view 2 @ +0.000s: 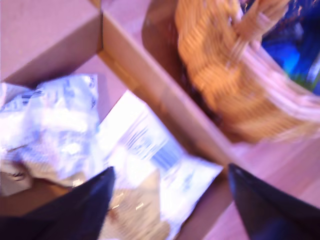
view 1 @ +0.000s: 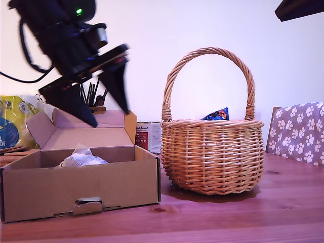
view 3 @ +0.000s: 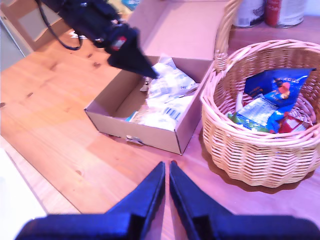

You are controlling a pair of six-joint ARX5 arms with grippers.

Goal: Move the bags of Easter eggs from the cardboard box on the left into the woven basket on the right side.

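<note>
My first gripper (view 1: 104,109): black, two pointed fingers spread apart, empty, hanging over the shallow brown corrugated cardboard box (view 1: 76,190) at the exterior view's left. My second gripper (view 3: 166,186): black fingers pressed together, holding nothing, above the reddish wooden table (view 3: 65,135), apart from both containers.

Crinkly whitish-silver bags of Easter eggs (view 3: 167,92): lying inside the box, flap lid raised behind. Shiny blue foil bag (view 3: 272,90): inside the round tan woven basket (view 1: 212,157) with tall arched handle, just beside the box, at the exterior view's right.

Yellow-and-blue pack (view 1: 12,124): behind the box. Paw-print fabric (view 1: 298,131): exterior view's right edge.
</note>
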